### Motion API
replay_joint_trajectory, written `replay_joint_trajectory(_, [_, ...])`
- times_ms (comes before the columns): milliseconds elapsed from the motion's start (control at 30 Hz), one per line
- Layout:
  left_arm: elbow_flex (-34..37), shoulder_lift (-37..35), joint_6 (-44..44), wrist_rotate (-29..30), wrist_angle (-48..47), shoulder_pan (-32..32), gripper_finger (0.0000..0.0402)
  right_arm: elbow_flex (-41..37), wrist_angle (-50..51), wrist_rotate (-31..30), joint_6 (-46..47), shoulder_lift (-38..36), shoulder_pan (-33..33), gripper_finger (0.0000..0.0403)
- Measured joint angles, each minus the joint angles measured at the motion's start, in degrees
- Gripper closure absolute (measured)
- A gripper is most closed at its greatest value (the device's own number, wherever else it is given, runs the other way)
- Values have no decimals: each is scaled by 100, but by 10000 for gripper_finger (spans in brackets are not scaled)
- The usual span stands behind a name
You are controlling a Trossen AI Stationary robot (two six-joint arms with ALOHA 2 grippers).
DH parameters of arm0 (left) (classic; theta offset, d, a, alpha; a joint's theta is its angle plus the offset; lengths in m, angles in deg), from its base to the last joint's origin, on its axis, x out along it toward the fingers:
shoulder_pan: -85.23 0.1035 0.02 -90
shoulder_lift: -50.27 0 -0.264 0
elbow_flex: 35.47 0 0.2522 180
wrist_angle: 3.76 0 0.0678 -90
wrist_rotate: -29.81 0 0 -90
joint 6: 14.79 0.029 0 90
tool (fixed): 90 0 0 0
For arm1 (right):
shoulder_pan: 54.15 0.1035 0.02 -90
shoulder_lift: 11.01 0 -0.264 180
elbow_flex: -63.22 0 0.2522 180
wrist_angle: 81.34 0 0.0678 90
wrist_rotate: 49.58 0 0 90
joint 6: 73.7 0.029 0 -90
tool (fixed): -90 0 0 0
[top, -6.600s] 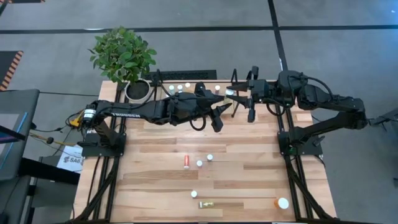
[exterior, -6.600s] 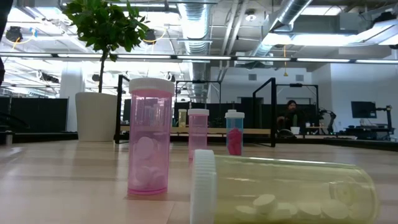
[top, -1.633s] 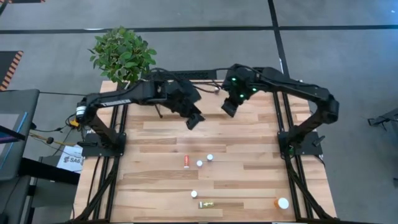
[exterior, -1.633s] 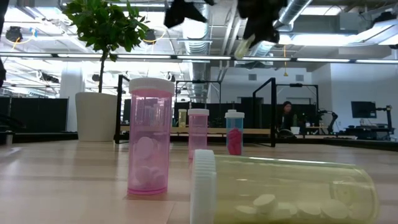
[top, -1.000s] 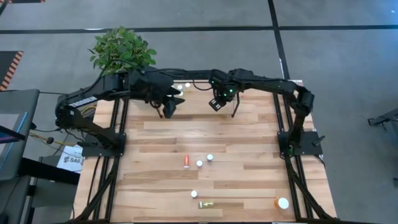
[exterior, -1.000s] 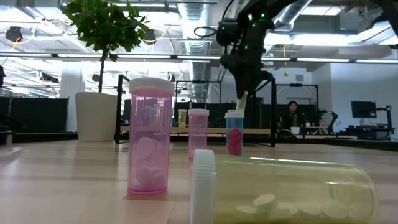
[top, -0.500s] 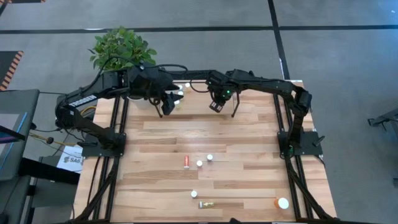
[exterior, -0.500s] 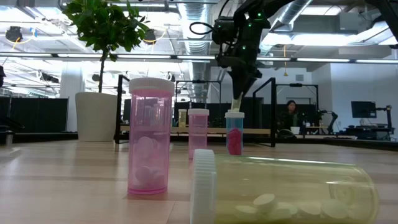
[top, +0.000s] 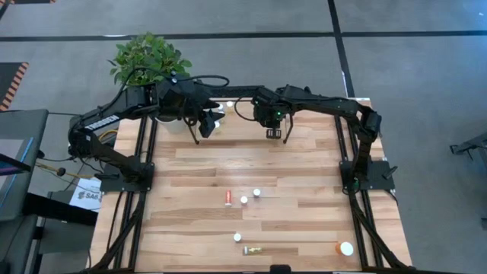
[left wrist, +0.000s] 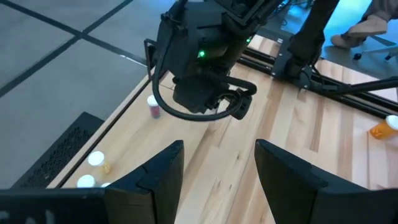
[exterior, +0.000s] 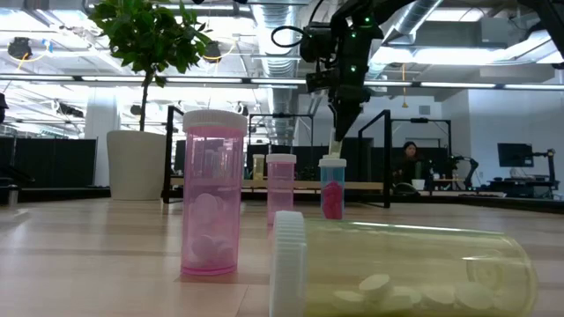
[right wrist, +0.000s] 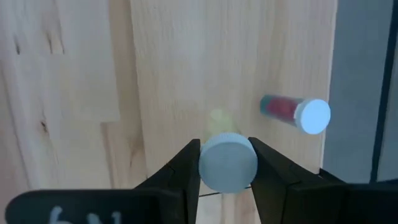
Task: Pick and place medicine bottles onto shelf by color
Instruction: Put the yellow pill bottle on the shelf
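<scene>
Pale plank boards of the table run under both my arms, with grey floor on every side and a leafy potted plant at the far left corner. My right claw hangs over the far middle of the table and is closed on a small pale-yellow medicine bottle with a white round cap; its long axis runs straight down between my fingers, cap up toward my wrist, body pointing at the wood below. Just to the far side of it a small red bottle with a white cap stands upright near the far edge, clear of my grip. My left claw waits over the far left, jaws apart and holding nothing, and from there it looks across at the right claw. Other small white-capped bottles stand at the far edge beside the left claw. So the right arm is the one placed for the set-down, I judge: the held bottle hangs upright, and what matters is lowering it without nudging the red one standing beside it. Loose bottles wait well apart at the near middle.
</scene>
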Motion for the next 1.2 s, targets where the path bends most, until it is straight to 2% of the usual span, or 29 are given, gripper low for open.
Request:
replay_joint_trajectory(533, [0, 0, -7, -2, 49, -4, 219, -51, 154, 9, -174, 128, -428, 274])
replay_joint_trajectory(1200, [0, 0, -39, -2, 43, -4, 219, -52, 175, 162, -49, 459, -474, 274])
